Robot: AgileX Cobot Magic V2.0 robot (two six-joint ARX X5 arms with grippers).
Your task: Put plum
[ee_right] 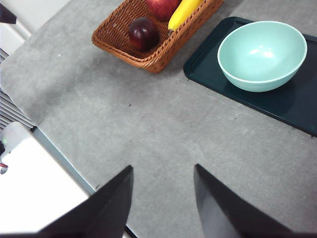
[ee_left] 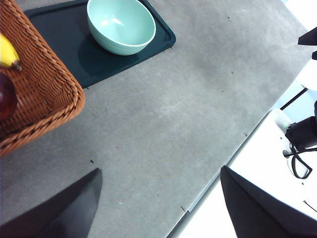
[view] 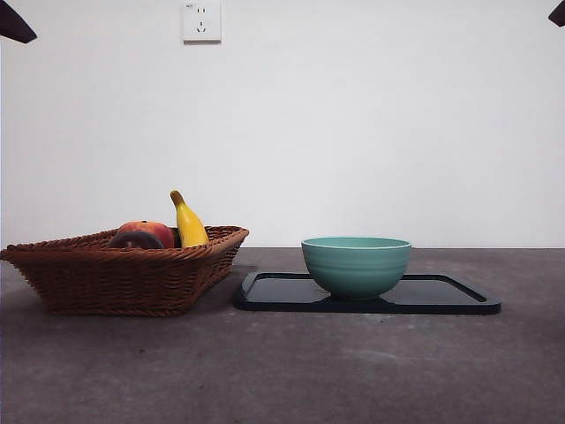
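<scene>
While both tools gape empty, plum (ee_right: 143, 33) shares basket (ee_right: 157, 55) with banana (ee_right: 183, 14).

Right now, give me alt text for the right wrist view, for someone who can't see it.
A wicker basket on a grey table holds a dark plum, a red-orange fruit and a banana. Beside it, an empty mint-green bowl sits on a dark tray. The right gripper hangs open above the table, holding nothing.
</scene>
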